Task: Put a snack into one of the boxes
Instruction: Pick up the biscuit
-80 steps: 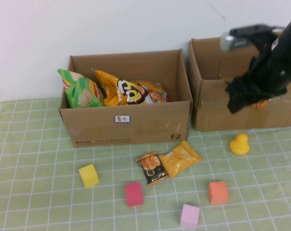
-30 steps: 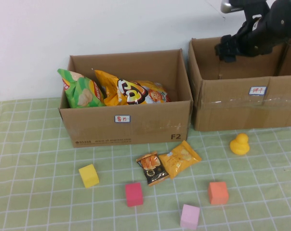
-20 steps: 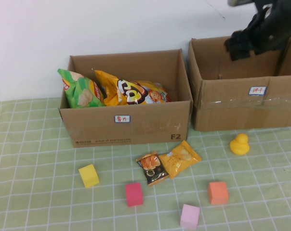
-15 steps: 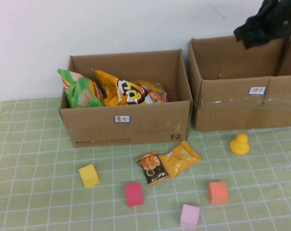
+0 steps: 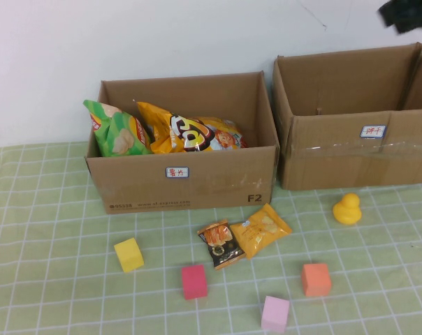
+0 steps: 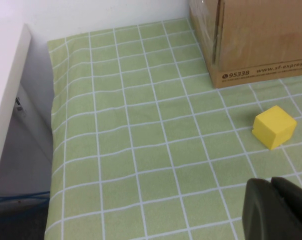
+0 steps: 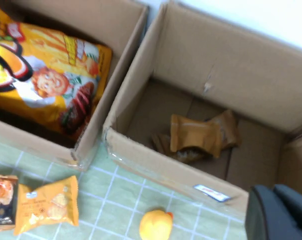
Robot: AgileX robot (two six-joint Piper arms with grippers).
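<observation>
A: While the high view hides it, my right wrist view shows a crinkled brown snack packet (image 7: 196,136) lying on the floor of the taped corrugated box (image 5: 351,160), upper right of frame.

B: Grippers?

A: Right gripper (image 5: 407,12) at top right corner, above that box, jaws closed, empty. Left gripper (image 6: 276,210) closed, high over the checked green cloth (image 6: 141,150), near a yellow foam cube (image 6: 274,126). The left box (image 5: 183,183) holds glossy chip bags (image 5: 190,132).

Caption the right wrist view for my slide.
Shut right end effector above taped box holding brown snack packets; left end effector shut, parked.
</observation>
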